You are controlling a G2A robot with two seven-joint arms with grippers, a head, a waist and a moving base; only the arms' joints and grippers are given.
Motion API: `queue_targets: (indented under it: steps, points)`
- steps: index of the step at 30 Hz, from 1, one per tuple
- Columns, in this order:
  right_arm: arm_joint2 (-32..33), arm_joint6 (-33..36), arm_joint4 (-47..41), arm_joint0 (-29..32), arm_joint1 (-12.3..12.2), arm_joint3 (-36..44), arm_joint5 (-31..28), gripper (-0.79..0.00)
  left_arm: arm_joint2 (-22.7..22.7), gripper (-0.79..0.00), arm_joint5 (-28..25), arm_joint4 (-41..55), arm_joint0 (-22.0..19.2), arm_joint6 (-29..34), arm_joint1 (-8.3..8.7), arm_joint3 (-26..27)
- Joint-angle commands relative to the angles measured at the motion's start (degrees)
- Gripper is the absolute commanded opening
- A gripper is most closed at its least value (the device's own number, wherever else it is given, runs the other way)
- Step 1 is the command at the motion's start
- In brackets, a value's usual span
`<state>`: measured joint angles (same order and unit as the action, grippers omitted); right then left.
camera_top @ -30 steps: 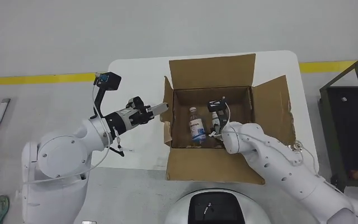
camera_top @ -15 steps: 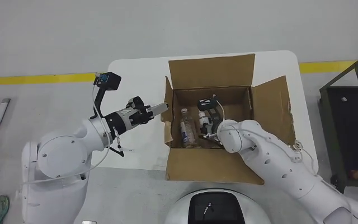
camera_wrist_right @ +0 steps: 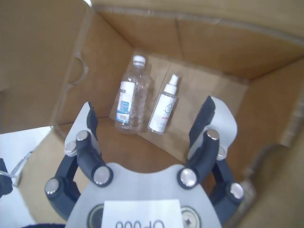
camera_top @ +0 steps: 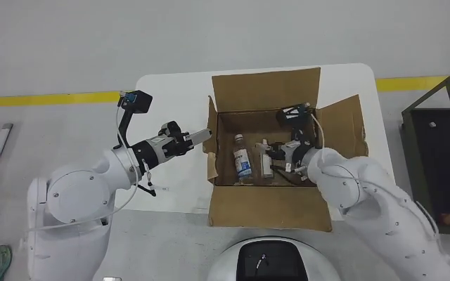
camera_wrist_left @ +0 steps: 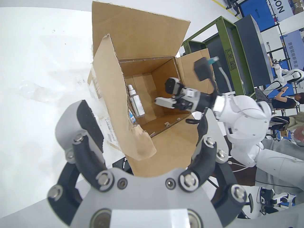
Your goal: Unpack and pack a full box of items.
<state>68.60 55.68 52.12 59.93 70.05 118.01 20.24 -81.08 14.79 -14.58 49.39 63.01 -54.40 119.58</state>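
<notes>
The white surface (camera_top: 176,98) carries an open cardboard box (camera_top: 267,88). Its flaps are folded outward, which leaves the inside reachable from above. The left gripper (camera_top: 205,135) sits just beside the box's torn left flap, with its fingers released and holding nothing. It is probably placed there to steady that flap, though I cannot tell whether it touches. The right gripper (camera_wrist_right: 149,104) hangs inside the box, fingers spread wide and empty, aimed mostly sideways, toward the left of the box.

A clear plastic water bottle (camera_wrist_right: 131,100) lies on its side on the box floor, its white cap toward the far wall. Just beside it and parallel lies a smaller white spray bottle (camera_wrist_right: 163,110).

The water bottle wears a blue-and-white label. The spray bottle shows a blue drop emblem above red print, and none of the lettering is legible.
</notes>
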Motion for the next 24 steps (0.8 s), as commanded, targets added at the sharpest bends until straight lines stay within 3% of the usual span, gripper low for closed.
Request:
queue_targets:
  steps: [1,6,11,14,19,24]
  points:
    - [6.9,-0.39,-0.59,4.45,-0.75,6.49,-2.04,-0.785,0.0,0.0,0.0,0.0,0.0,0.0,0.0,0.0]
    - [22.91,-2.26,-0.05,14.16,-2.16,16.63,-8.67,-0.785,0.0,0.0,0.0,0.0,0.0,0.0,0.0,0.0]
    - [37.19,-4.95,-1.0,23.54,-2.9,16.63,-18.57,-0.785,0.0,0.0,0.0,0.0,0.0,0.0,0.0,0.0]
    - [44.44,-4.39,-1.85,30.52,-2.94,16.63,-21.13,-0.785,0.0,0.0,0.0,0.0,0.0,0.0,0.0,0.0]
    - [52.25,-5.52,-3.97,41.11,-2.65,16.63,-27.16,-0.785,0.0,0.0,0.0,0.0,0.0,0.0,0.0,0.0]
    - [54.04,-3.48,0.5,49.9,-2.52,16.37,-33.03,-0.785,0.0,0.0,0.0,0.0,0.0,0.0,0.0,0.0]
